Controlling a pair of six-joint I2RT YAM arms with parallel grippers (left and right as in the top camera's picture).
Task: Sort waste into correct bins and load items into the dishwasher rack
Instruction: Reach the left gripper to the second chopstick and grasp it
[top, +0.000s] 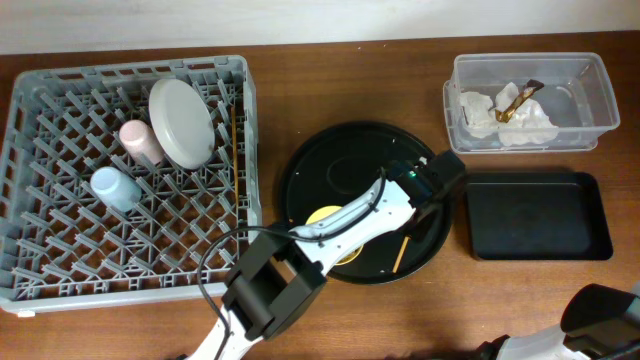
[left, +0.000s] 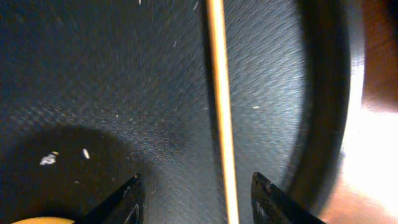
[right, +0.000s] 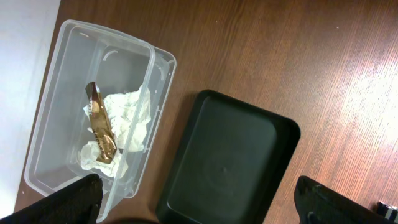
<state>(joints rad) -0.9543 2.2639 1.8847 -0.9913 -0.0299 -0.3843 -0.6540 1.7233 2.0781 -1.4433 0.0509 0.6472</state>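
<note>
Chopstick (left: 219, 112) comes first: this thin wooden stick lies flat on the big round black tray (top: 330, 160), near the edge that faces the shallow black tray (top: 540, 215). In the left wrist view its long side runs from top to bottom, right through the gap of the left tool (left: 194, 180). That is crossways to the way the two fingers (left: 127, 199) squeeze, so I think a squeeze would catch it. The stick sits nearer to one finger than the other, so it may get pushed a little first. The left tool is open, with a finger on each side of the stick and neither one touching it. The yellow bowl (top: 322, 216) sits just beside, partly under the left arm. The right tool (right: 196, 183) is wide open and holds nothing. It hangs over the table (right: 280, 50) by the clear tub (right: 62, 43), well apart from the stick. So the left arm is the near one. The rack (top: 130, 68) waits on the other side of the round tray.
</note>
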